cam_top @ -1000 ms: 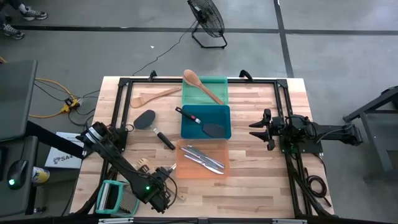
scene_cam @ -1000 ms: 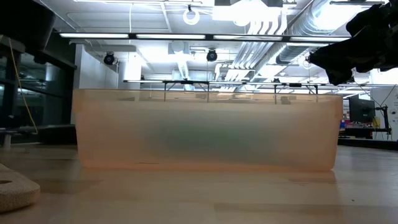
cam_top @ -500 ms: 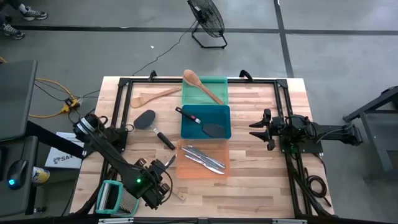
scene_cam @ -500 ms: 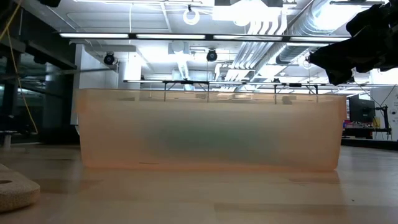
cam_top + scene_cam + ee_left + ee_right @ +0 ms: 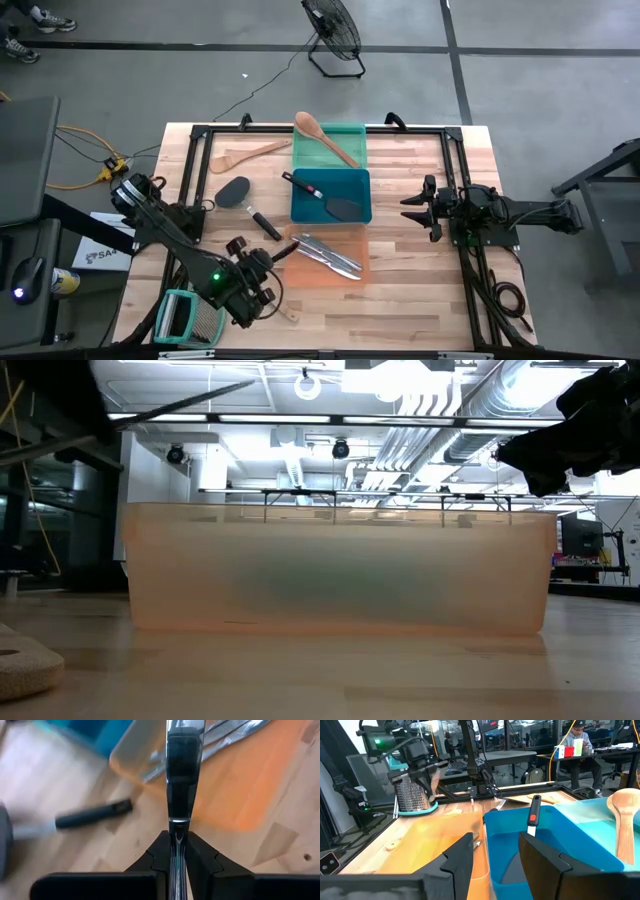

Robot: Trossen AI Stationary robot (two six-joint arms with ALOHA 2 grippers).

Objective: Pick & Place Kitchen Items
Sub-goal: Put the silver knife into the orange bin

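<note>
Left end effector (image 5: 178, 851) clamped on silver knife (image 5: 183, 775), orange tray (image 5: 326, 256) just ahead; right end effector (image 5: 495, 852) open, empty.

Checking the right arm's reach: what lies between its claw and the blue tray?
Only bare table separates the open right claw from the blue tray, as the high view shows.

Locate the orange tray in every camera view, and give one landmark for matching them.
High view: orange tray, centre, below the blue tray.
Low view: orange tray fills the middle.
Left wrist view: orange tray, upper right.
Right wrist view: orange tray, lower left.
Landmark: the blue tray beside it.
</note>
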